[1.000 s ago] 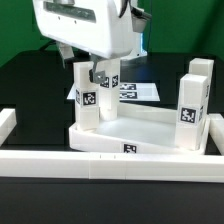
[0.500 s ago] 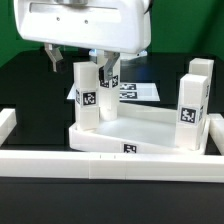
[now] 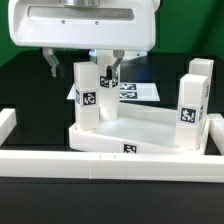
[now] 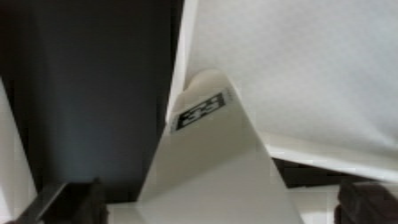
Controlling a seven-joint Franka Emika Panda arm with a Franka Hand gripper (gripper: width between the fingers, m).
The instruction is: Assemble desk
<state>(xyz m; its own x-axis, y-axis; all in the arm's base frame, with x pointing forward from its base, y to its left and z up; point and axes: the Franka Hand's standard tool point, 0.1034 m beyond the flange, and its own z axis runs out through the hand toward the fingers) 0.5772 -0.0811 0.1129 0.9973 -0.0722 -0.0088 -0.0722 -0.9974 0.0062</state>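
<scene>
From my remote station, the exterior view shows a black table (image 3: 30, 95) under even, bright lighting, backed by a flat green wall (image 3: 180, 25) that fills the upper frame on both sides. A long low white border wall (image 3: 60, 160) runs across the table's near edge, with a short return at the exterior view's left. Farther back, the marker board (image 3: 140, 92) lies flat on the dark surface. I see no windows.

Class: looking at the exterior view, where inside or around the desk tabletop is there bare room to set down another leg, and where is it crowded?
Free: the tabletop floor between the left legs and the right leg. Crowded: the far left corner, where the open gripper hangs beside two legs.
</scene>
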